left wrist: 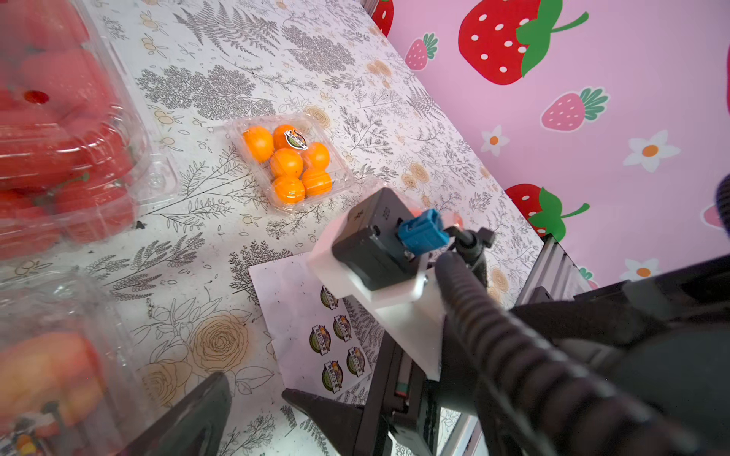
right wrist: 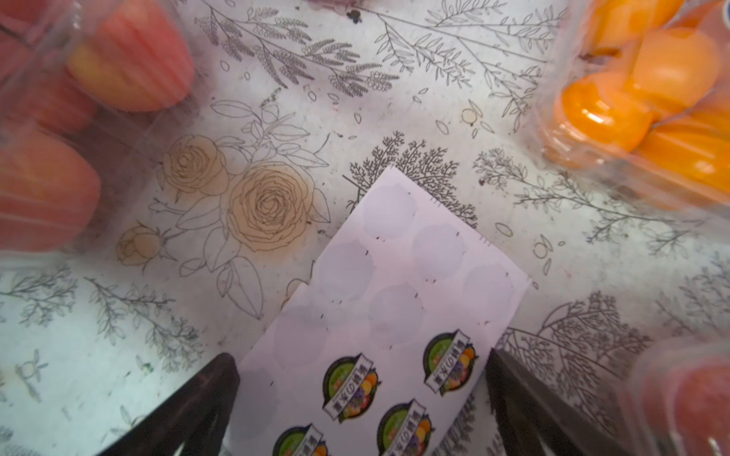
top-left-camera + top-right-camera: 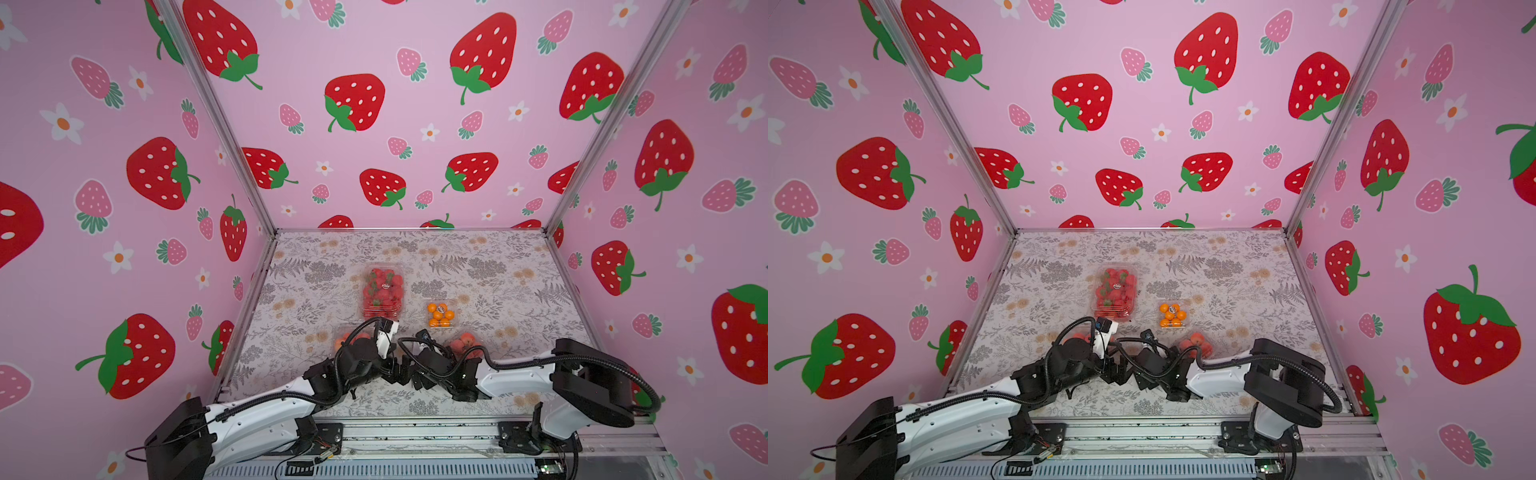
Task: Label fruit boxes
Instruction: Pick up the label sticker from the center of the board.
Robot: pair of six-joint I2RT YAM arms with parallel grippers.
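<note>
Looking down in both top views, the left arm [image 3: 270,411] and right arm [image 3: 519,374] meet low in the middle of the frame, over the near part of the floral desk [image 3: 478,257]. Their bulk hides whatever lies under them. The strawberry box [image 3: 383,291] sits at centre with a round label [image 3: 386,286] on its lid. The small orange box [image 3: 441,314] is just to its right and a little lower. The large peach box [image 3: 344,338] peeks out behind the left arm, and the small peach box [image 3: 467,345] behind the right one. All four rest on the desk and none is held.

The wrist views give what the top views cannot. In the right wrist view the right gripper [image 2: 357,414] has its jaws spread wide and empty, one on either side of the white sticker sheet [image 2: 395,276]. The sheet lies flat on the desk, with blank rounds on its upper part and printed stickers toward the bottom of the frame. Whether the tips touch the desk I cannot tell.

The left wrist view shows the left gripper [image 1: 260,418] at the lower edge, its jaws also apart and empty, with the sheet just beyond its tips. The right arm's wrist camera [image 1: 367,244] hangs over the sheet. Only here does the orange box's label [image 1: 296,139] read clearly.
</note>
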